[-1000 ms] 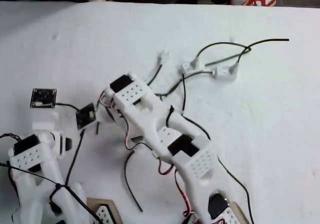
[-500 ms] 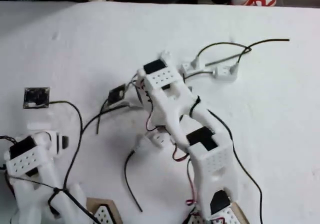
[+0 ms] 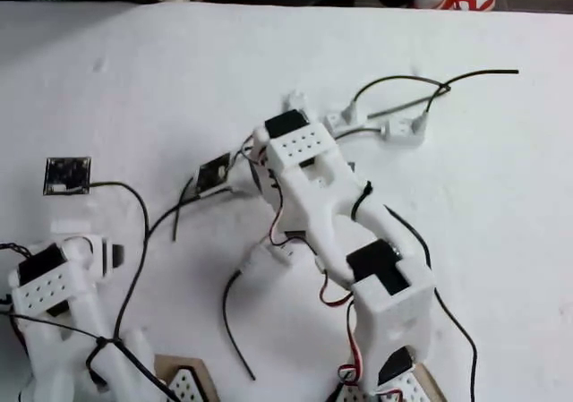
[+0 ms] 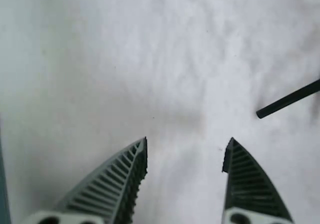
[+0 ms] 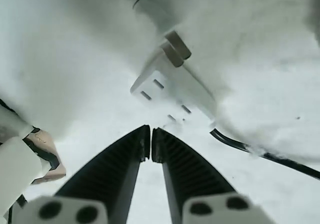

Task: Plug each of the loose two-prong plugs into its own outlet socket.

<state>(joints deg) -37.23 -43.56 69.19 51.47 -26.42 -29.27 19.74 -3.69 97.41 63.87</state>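
Note:
Two white outlet blocks (image 3: 343, 118) (image 3: 401, 130) lie at the far middle of the table on black cables. A small white plug (image 3: 294, 101) rests just left of them. My right arm (image 3: 295, 142) stretches from the near edge, with its head beside that plug. In the right wrist view my right gripper (image 5: 150, 145) is shut and holds nothing. Just beyond its tips are a white outlet block (image 5: 167, 87) with slots and a white plug (image 5: 150, 9) whose metal prongs (image 5: 175, 47) are at the block's edge. My left gripper (image 4: 187, 149) is open over bare table.
A white cloth-covered table (image 3: 492, 241). Loose black cables (image 3: 228, 321) trail across the near middle, and one cable end (image 4: 287, 99) lies near my left gripper. My left arm (image 3: 49, 281) stands at the near left. More cables (image 3: 421, 84) loop behind the outlet blocks.
My right arm has swung right and farther out, from the middle left of the table up to the plug and outlet blocks. My left arm has barely shifted.

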